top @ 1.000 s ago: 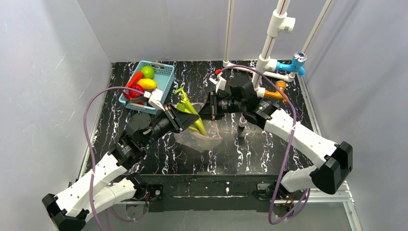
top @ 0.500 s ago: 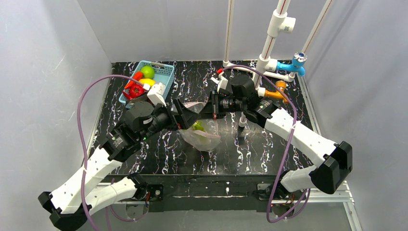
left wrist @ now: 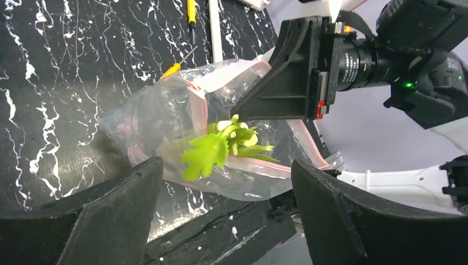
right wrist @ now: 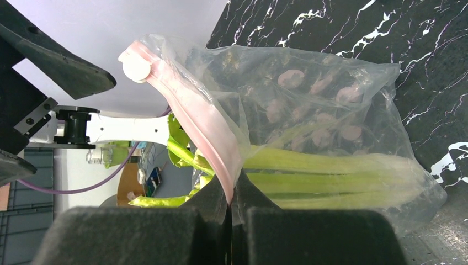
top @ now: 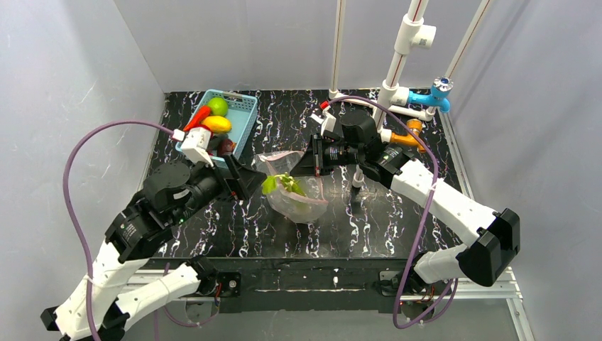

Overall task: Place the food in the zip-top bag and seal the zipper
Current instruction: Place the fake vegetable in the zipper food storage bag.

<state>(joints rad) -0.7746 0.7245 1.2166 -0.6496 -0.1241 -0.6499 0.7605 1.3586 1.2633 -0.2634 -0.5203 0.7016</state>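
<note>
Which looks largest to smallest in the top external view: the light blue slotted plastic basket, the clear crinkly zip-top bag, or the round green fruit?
1. Light blue slotted plastic basket and clear crinkly zip-top bag: about alike, basket partly hidden, so unranked.
2. Round green fruit: clearly smallest.

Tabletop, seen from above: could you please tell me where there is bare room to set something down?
Bare table lies between the zip-top bag and the arm bases, and between the blue basket and the pipe stand. The middle is crowded: left gripper, right gripper and bag cluster there.
</note>
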